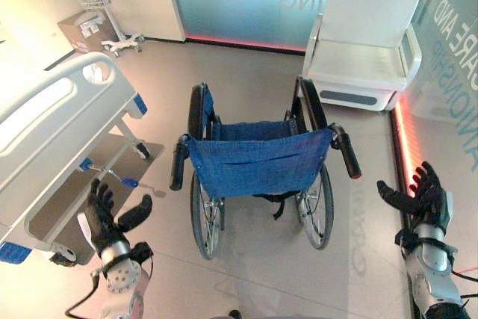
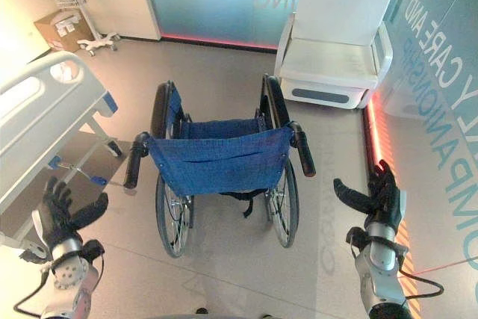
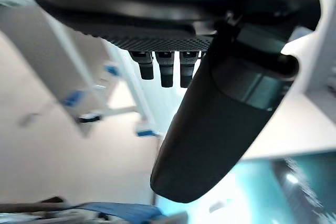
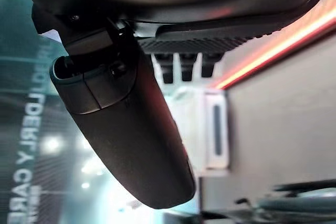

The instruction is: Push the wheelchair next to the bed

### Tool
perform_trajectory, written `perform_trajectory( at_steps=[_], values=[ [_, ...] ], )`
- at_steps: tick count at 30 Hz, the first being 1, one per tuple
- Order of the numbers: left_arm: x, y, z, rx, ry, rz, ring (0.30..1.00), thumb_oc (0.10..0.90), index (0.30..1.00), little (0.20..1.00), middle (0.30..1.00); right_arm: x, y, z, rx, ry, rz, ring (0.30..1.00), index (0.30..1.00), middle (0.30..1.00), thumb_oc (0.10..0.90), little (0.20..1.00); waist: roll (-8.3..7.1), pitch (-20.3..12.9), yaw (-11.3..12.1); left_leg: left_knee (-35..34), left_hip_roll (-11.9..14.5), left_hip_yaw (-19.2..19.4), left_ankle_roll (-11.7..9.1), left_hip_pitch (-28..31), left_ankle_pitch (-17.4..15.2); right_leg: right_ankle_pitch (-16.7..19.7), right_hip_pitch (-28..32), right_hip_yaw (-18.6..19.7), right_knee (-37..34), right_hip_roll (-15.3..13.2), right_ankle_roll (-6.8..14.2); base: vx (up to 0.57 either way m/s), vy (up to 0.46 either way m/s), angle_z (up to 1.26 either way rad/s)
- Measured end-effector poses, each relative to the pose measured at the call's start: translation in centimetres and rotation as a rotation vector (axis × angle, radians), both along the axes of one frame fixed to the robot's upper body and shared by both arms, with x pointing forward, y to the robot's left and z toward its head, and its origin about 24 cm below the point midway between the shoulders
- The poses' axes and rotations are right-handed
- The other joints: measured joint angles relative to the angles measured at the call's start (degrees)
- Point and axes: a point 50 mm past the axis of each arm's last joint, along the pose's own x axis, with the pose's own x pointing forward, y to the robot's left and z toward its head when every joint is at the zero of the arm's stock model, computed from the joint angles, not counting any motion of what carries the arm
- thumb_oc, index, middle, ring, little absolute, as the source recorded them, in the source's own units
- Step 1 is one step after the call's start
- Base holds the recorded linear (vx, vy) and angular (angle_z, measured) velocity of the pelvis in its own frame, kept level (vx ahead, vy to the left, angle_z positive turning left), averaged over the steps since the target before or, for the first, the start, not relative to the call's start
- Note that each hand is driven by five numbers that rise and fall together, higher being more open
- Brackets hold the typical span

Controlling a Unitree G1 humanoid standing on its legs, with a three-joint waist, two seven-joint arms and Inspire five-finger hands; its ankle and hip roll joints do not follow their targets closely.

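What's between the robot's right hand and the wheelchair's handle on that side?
Nothing but bare floor. In the left eye view the open right hand hovers apart from the wheelchair and its right push handle.

A hospital room — bed (image 1: 52, 117), wheelchair (image 1: 258, 166), white patient recliner (image 1: 366, 42), drip stand (image 1: 104, 9).

The hospital bed (image 1: 52, 121) at the left of the frame is cut off by the left edge, so its mattress and far end are out of sight. The wheelchair's (image 1: 258, 162) seat is partly hidden behind its blue fabric backrest, and its front wheels and footrests are hidden too. The white reclining chair (image 1: 366, 57) at the upper right loses its top to the frame edge. In the left wrist view, the bed frame is blurred.
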Motion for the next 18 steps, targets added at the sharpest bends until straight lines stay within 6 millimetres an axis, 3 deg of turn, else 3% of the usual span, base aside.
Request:
perform_trajectory(
  at_steps=[3,9,14,18],
  values=[
    [2.2,-0.3,3.0,0.024,-0.121,-0.034,0.9,0.8,0.9,0.9,0.9,1.4,0.7,2.1,-0.006,-0.089,0.017,0.9,0.9,0.9,0.8,0.9,0.69,0.0,0.1,0.0,-0.1,-0.1,0.0,-0.1,0.0,0.0,0.0,0.0,0.0,0.0,0.0,-0.01,0.006,0.01],
    [4.3,-2.0,6.9,0.013,-0.299,-0.101,0.9,0.8,0.9,0.9,0.9,3.1,3.2,5.6,-0.018,-0.234,0.094,0.9,0.9,0.9,0.8,0.9,0.91,-0.1,0.0,0.0,-0.1,-0.2,0.0,-0.5,0.0,0.0,-0.4,0.1,0.0,-0.1,0.0,0.0,0.002,0.01],
    [4.5,-2.9,8.5,-0.01,-0.379,-0.144,0.9,0.8,0.9,0.9,0.9,3.7,4.0,7.0,-0.016,-0.268,0.128,0.9,0.9,0.9,0.8,0.9,0.91,-0.1,0.0,0.0,-0.1,-0.2,0.0,-0.5,0.0,0.0,-0.4,0.1,0.0,0.0,0.0,0.0,0.0,0.0],
    [4.6,-3.2,8.9,-0.049,-0.397,-0.186,0.9,0.8,0.9,0.9,0.9,4.0,4.8,6.8,-0.016,-0.249,0.156,0.9,0.9,0.9,0.8,0.9,0.91,-0.1,0.1,0.0,-0.1,-0.2,0.0,-0.5,0.0,0.0,-0.4,0.2,0.0,0.0,0.0,0.0,0.0,0.0]
  ],
)
